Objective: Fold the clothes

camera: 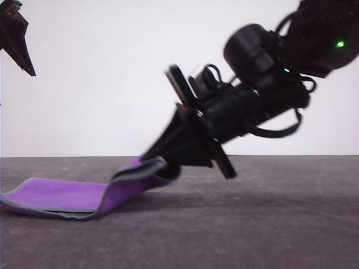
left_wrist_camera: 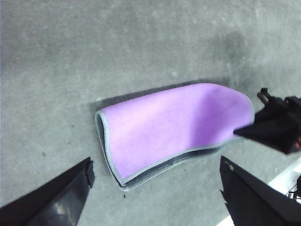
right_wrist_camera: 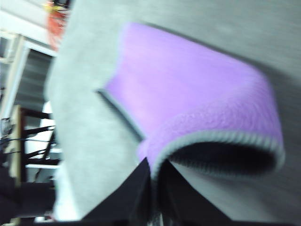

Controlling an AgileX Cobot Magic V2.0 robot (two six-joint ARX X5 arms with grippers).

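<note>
The grey table (camera: 269,224) runs out of the front view at both sides and below; the right wrist view is blurred, so the stitching and pile of the cloth (camera: 67,197) are hard to read there, and past the table edge only vague frames and an orange shape (right_wrist_camera: 57,19) can be made out. The left gripper (camera: 15,35) is cut off at the corner of the front view, a dark pointed tip well above and apart from the cloth; in its own wrist view the two fingers (left_wrist_camera: 51,200) stand wide apart, released, holding nothing, with the cloth lying on the table beyond them. The right gripper (camera: 160,159) is clenched on one edge of the cloth; its fingertips meet in a thin seam at the pale hem, and the pinched edge is raised off the table while the far end lies flat. The cloth is doubled over, bright purple outward, dark grey inside the fold, with a pale stitched border all along.
</note>
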